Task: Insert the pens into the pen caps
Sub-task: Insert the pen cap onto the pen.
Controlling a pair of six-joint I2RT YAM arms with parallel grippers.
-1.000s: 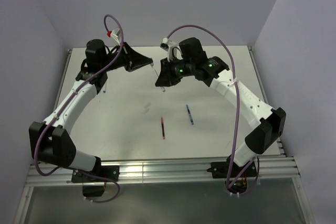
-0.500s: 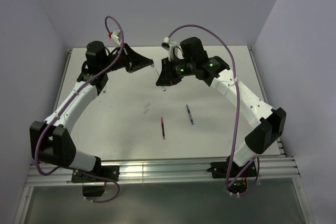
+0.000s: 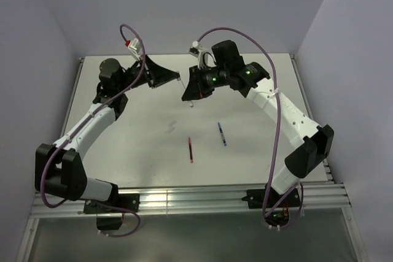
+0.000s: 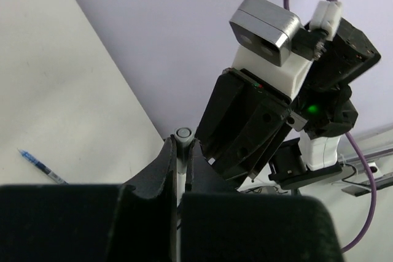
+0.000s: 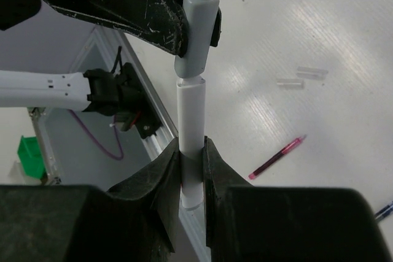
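My left gripper is shut on a grey pen cap, held high over the back of the table. My right gripper is shut on a white pen that points up at it. In the right wrist view the grey cap meets the pen's top end, tilted a little off its line. In the top view the left gripper and the right gripper are nose to nose. A red pen and a dark blue pen lie on the table.
Two pale, clear short pieces lie on the table left of the red pen, and show faintly in the top view. The blue pen also shows in the left wrist view. Lilac walls stand close round the white table.
The left arm has swung a little toward the right arm, and the right wrist has shifted slightly. Both grippers stay shut on the cap and the pen. The pens on the table have not moved.
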